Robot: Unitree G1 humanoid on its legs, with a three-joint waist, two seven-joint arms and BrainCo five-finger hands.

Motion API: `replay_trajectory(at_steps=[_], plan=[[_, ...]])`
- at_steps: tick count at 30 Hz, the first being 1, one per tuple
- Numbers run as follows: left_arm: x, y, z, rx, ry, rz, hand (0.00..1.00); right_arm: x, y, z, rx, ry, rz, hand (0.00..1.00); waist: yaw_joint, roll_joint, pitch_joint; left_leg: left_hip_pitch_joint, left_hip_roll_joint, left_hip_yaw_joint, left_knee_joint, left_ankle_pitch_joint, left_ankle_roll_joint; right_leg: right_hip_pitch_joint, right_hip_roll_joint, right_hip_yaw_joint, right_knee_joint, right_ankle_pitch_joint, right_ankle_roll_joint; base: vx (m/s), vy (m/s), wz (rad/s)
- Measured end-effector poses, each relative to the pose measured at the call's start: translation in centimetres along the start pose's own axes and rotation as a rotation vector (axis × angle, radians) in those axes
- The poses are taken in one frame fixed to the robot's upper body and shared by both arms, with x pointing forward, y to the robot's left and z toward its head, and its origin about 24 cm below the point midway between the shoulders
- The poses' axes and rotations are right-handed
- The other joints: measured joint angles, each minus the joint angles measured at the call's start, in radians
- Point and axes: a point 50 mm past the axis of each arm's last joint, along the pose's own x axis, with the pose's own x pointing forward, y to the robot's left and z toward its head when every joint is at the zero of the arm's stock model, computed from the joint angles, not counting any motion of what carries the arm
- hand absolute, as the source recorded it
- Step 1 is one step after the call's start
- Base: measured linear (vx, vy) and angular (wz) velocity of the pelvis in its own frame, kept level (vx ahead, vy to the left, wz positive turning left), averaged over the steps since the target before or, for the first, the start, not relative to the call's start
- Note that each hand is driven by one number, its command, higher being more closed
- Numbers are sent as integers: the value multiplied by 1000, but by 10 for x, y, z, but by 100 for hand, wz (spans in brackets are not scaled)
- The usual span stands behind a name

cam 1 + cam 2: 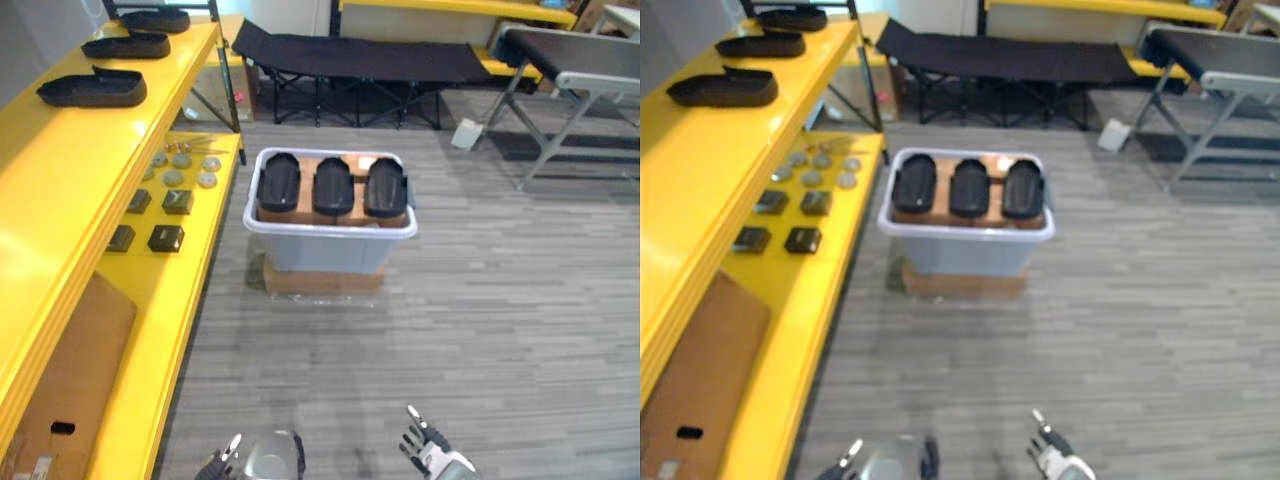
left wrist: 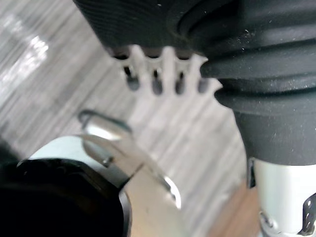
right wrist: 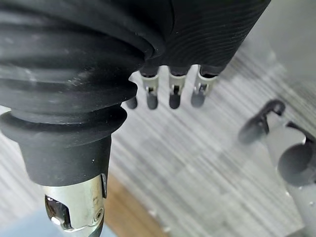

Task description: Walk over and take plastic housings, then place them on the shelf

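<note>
Black plastic housings (image 1: 333, 186), three side by side, lie on a brown insert in a pale grey plastic bin (image 1: 330, 232). The bin stands on a cardboard box (image 1: 322, 279) on the floor, probably so that the housings sit nearer hand height. It is just beside the yellow shelf (image 1: 60, 200), which keeps the carry short. Three more housings (image 1: 93, 90) lie in a row on the shelf's top board, with bare space in front of them for the next ones. Small metal discs (image 1: 180, 168) and dark blocks (image 1: 165, 237) lie on the lower board.

Both hands are well apart from the bin, low at the near edge of the head views. The left hand (image 1: 220, 465) and the right hand (image 1: 428, 450) have their fingers (image 3: 173, 91) straight and relaxed, holding nothing. I judge the walk-up is not yet finished.
</note>
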Motion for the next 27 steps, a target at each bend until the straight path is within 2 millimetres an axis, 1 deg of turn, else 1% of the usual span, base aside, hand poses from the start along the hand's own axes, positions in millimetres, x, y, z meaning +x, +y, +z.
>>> replay_trajectory(at_steps=[1,2,3,4,5,6,7,8,9,10,11,12,13,14,15,16,17,18,19,20,21,22,23,24,25,26,27], plan=[[0,1,0,6,-3,5,0,0,1,2,-12,-3,2,0,0,0,0,33,-6,0,-21,0,0,-18,-9,-29,35,-16,-27,364,67,8],[0,-1,2,3,-12,-5,0,1,3,3,-18,-10,8,0,-3,3,0,90,-6,-12,-57,0,-1,-37,-11,-98,32,-58,-88,341,29,29],[2,-9,8,7,-25,-31,0,1,3,5,-18,-24,12,0,-8,9,-1,114,7,-34,-74,-3,-9,-59,1,-159,-51,-97,-117,251,-15,42],[4,-15,12,15,-35,-47,0,1,4,6,-17,-32,13,0,-8,14,-2,114,18,-49,-71,-9,-18,-75,14,-175,-110,-103,-128,304,-74,67],[6,-28,23,24,-56,-80,0,1,4,10,-13,-51,15,0,-10,21,-1,113,42,-85,-70,-15,-30,-108,42,-182,-233,-101,-132,304,-131,67],[7,-34,27,28,-63,-97,0,1,4,12,-6,-64,17,0,-13,27,2,114,54,-106,-69,-20,-38,-120,52,-177,-288,-97,-130,369,-198,104],[8,-44,31,21,-65,-121,0,0,5,15,-3,-80,20,0,-25,33,6,127,82,-153,-68,-37,-66,-141,72,-140,-398,-54,-123,376,-248,87],[8,-45,30,6,-61,-121,0,0,5,15,-5,-80,20,0,-29,31,5,133,89,-162,-67,-44,-79,-145,81,-121,-434,-19,-122,391,-307,92],[8,-42,23,-19,-39,-111,0,0,5,11,-9,-69,21,0,-30,14,-4,161,93,-187,-66,-70,-116,-147,83,-69,-496,120,-122,436,-378,58],[7,-35,22,-35,-40,-92,0,0,6,5,-5,-57,22,0,-31,-14,-19,176,83,-200,-66,-87,-135,-149,71,-62,-499,178,-124,392,-352,47],[7,-36,18,-56,-27,-86,0,0,5,4,-7,-53,18,0,-28,-2,-24,188,97,-209,-63,-101,-147,-143,74,-77,-477,125,-127,389,-348,27],[5,-40,6,-89,6,-89,0,-1,-1,7,-13,-56,-1,0,-28,43,-47,172,144,-208,-35,-104,-158,-143,113,-95,-471,96,-143,294,-253,12],[5,-44,1,-111,17,-91,0,-1,-3,8,-15,-59,-8,0,-28,59,-53,157,159,-207,-12,-101,-163,-144,124,-106,-475,82,-148,333,-304,8],[4,-47,-4,-134,26,-95,0,-2,-4,13,-21,-71,-13,0,-27,87,-49,118,182,-212,68,-92,-173,-140,142,-112,-473,64,-161,309,-304,3],[3,-47,-6,-177,34,-85,0,-2,-5,14,-21,-73,-24,0,-27,94,-43,63,201,-217,204,-65,-179,-115,156,-115,-483,47,-171,290,-286,0],[3,-47,-7,-199,35,-79,0,-2,-6,15,-22,-74,-30,0,-27,99,-40,29,209,-224,290,-36,-175,-91,162,-116,-493,41,-175,259,-224,-1],[3,-44,-8,-215,31,-68,0,-3,-10,13,-18,-66,-44,0,-24,102,-34,-40,222,-255,473,16,-189,-34,171,-115,-524,29,-181,240,-146,-9],[2,-42,-7,-218,18,-62,0,-4,-13,10,-5,-53,-53,0,-18,101,-33,-95,233,-258,587,14,-190,13,176,-116,-555,23,-184,224,-120,-11],[2,-42,-8,-217,18,-63,0,-5,-14,9,2,-51,-56,0,-17,100,-33,-119,241,-244,611,14,-189,33,178,-117,-570,25,-181,218,-84,-11],[2,-40,-6,-211,7,-62,0,-6,-18,7,15,-50,-73,0,-21,95,-34,-153,260,-196,590,10,-182,68,178,-123,-602,29,-176,213,-44,1],[3,-38,-3,-196,0,-66,0,-7,-22,5,26,-50,-92,0,-23,94,-35,-172,269,-160,524,6,-174,88,175,-130,-625,33,-169,258,3,7],[3,-37,0,-156,-5,-77,0,-9,-27,3,36,-47,-110,0,-26,86,-37,-155,268,-97,282,23,-161,102,162,-136,-651,41,-155,254,87,8],[3,-37,0,-149,-4,-76,0,-10,-30,2,48,-47,-119,0,-30,85,-37,-146,264,-83,172,56,-156,100,158,-136,-655,42,-147,215,125,4],[4,-37,2,-151,-7,-77,0,-10,-32,-1,77,-45,-137,0,-31,69,-34,-114,229,-79,52,82,-196,101,140,-131,-664,49,-121,225,153,4],[4,-34,6,-140,-20,-72,0,-10,-32,-5,90,-37,-139,0,-32,47,-37,-101,201,-70,12,110,-191,102,124,-133,-679,57,-109,208,140,9],[5,-29,13,-97,-48,-61,0,-10,-28,-14,106,-17,-133,0,-34,9,-37,-81,158,-61,-64,138,-182,101,95,-138,-705,66,-95,196,127,8],[6,-28,20,-65,-72,-62,0,-10,-27,-17,115,-16,-133,0,-33,-8,-32,-71,137,-53,-95,152,-179,102,79,-138,-717,74,-84,173,134,8]])
